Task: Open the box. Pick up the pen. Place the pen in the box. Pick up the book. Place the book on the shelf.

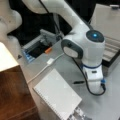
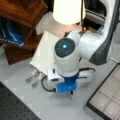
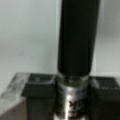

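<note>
The pen [image 3: 75,50] fills the wrist view, black barrel above a silvery band, with the gripper [image 3: 72,85] shut on it and a dark finger pad [image 3: 37,86] pressed to each side. In a front view the pen is held just above the grey table in the lowered gripper [image 1: 95,86], whose fingers hide under the white hand. The box [image 1: 111,51] stands open at the right with its lid [image 1: 107,17] raised, and its beige compartments [image 2: 107,97] show. The white spiral book [image 1: 56,93] [image 2: 45,51] lies flat beside the brown shelf [image 1: 12,100] [image 2: 22,15].
A grey tray with a blue edge [image 1: 35,47] sits behind the book, and a white cable with a plug [image 1: 47,63] runs across the table. Perforated metal strips [image 2: 33,76] lie by the book's corner. A black perforated board [image 2: 12,105] covers the bottom left.
</note>
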{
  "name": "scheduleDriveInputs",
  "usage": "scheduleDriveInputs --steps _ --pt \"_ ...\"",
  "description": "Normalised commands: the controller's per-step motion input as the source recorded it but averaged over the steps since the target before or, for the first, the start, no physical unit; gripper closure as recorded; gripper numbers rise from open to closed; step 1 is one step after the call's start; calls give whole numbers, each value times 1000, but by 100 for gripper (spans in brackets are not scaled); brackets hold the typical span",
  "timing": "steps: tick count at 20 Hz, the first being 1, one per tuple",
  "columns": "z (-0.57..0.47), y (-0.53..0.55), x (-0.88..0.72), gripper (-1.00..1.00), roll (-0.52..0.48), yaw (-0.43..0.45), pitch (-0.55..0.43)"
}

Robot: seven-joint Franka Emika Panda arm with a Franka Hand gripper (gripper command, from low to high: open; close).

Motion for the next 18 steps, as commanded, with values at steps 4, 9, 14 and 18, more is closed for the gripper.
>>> scheduleDriveInputs --steps 4,9,14,18 --pt "293 113 -223 100 -190 -97 61" --pt "295 99 -224 100 -190 -126 60" --pt "226 167 -203 100 -170 -250 28" --pt "194 339 -209 100 -168 -417 25"
